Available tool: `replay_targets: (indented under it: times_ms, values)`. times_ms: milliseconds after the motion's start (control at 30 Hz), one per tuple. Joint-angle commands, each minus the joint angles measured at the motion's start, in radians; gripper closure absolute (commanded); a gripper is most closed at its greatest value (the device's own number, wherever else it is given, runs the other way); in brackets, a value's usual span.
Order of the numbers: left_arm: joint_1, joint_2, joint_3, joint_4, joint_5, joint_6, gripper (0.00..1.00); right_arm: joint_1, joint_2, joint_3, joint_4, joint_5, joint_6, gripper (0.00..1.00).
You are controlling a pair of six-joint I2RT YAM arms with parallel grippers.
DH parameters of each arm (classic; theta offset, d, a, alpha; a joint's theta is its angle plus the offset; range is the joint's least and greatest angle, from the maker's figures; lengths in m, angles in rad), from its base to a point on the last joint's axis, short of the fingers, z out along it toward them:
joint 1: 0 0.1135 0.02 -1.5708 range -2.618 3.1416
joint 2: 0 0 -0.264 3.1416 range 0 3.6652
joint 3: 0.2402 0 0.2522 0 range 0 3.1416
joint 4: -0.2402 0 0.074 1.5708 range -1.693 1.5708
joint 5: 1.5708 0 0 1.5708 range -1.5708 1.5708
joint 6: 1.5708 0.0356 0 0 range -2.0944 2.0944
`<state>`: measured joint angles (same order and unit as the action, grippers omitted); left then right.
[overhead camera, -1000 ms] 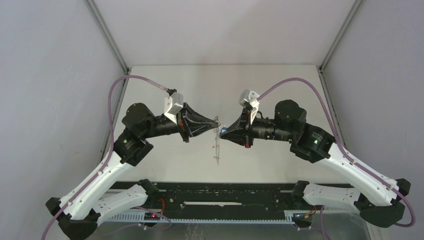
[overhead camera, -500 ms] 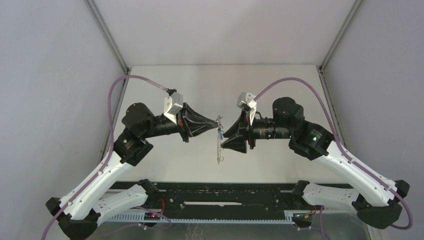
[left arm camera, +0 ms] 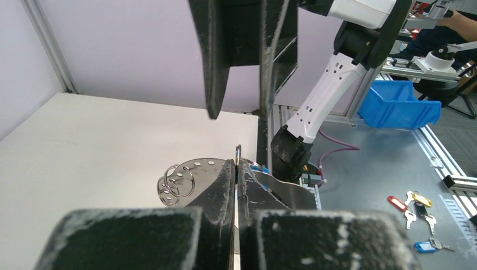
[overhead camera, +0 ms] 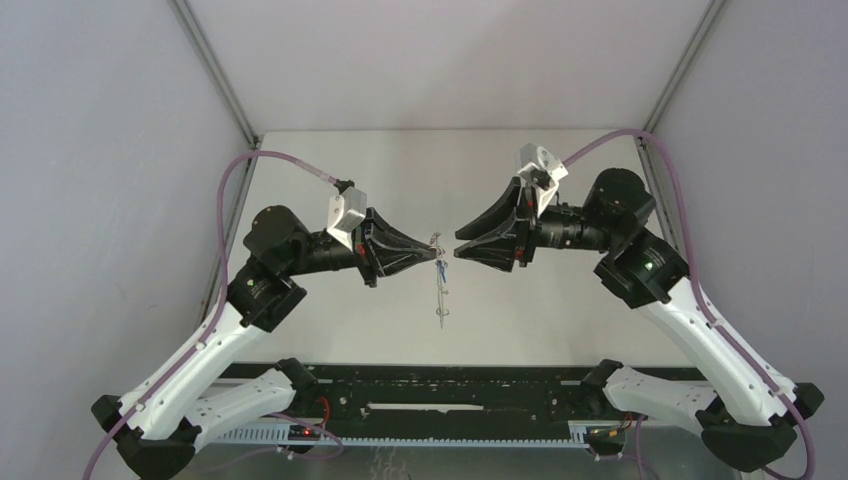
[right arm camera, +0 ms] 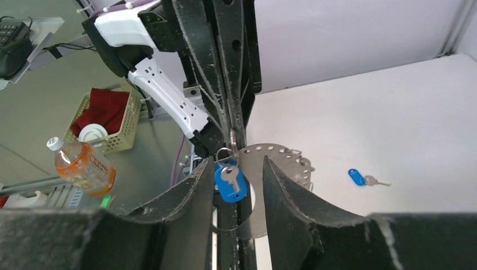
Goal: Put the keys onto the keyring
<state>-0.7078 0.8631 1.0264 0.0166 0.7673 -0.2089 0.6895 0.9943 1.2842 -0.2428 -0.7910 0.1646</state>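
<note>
Grey walls close in a plain white table (overhead camera: 560, 180), matte and flat. Above its middle, the left gripper (overhead camera: 436, 252) is clamped shut on the rim of the keyring (left arm camera: 202, 173), holding the thin metal ring on edge in the air. It looks stiff and light but slick, so a pinch on the flat rim, clear of the wire loops, seems the safest hold. The right gripper (overhead camera: 457, 244) stands with jaws apart, holding nothing, just short of a blue-tagged key (right arm camera: 229, 183). This hangs from a loop on the ring and will likely swing at a touch. The other key (right arm camera: 360, 178) lies flat on the table beneath the left arm, well apart. Small and low, it is probably best taken by its plastic tag. Beyond the near edge sit a basket (right arm camera: 107, 126) and a bottle (right arm camera: 81, 166).
</note>
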Motion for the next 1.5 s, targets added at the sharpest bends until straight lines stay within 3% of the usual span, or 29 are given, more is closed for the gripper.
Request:
replay_targets:
  times_ms: [0, 133, 333, 667, 867, 1100, 1233, 1400, 1467]
  values:
    - [0.002, -0.009, -0.003, 0.04, 0.02, 0.012, 1.0, 0.015, 0.044, 0.022, 0.11, -0.071, 0.049, 0.55]
    - [0.002, -0.011, -0.007, 0.043, 0.02, 0.011, 1.0, 0.042, 0.061, 0.021, 0.122, -0.066, 0.038, 0.55]
    - [0.002, -0.013, -0.009, 0.043, 0.015, 0.01, 1.0, 0.056, 0.074, 0.022, 0.135, -0.071, 0.044, 0.66]
    - [0.002, -0.012, -0.004, 0.048, 0.013, 0.008, 1.0, 0.088, 0.092, 0.022, 0.126, -0.068, 0.039, 0.68]
    - [0.002, -0.013, -0.004, 0.046, 0.012, 0.009, 1.0, 0.097, 0.105, 0.022, 0.13, -0.07, 0.041, 0.82]
    - [0.002, -0.017, -0.006, 0.049, 0.017, 0.008, 1.0, 0.108, 0.115, 0.022, 0.113, -0.039, 0.03, 0.69]
    - [0.002, -0.019, -0.008, 0.049, 0.015, 0.009, 1.0, 0.103, 0.107, 0.022, 0.12, -0.051, 0.034, 0.97]
    - [0.003, -0.022, -0.014, 0.049, 0.013, 0.009, 1.0, 0.098, 0.098, 0.022, 0.085, -0.071, 0.022, 1.0]
    - [0.002, -0.019, -0.024, -0.005, 0.021, 0.064, 0.92, 0.09, 0.088, 0.046, -0.013, -0.048, -0.022, 1.0]
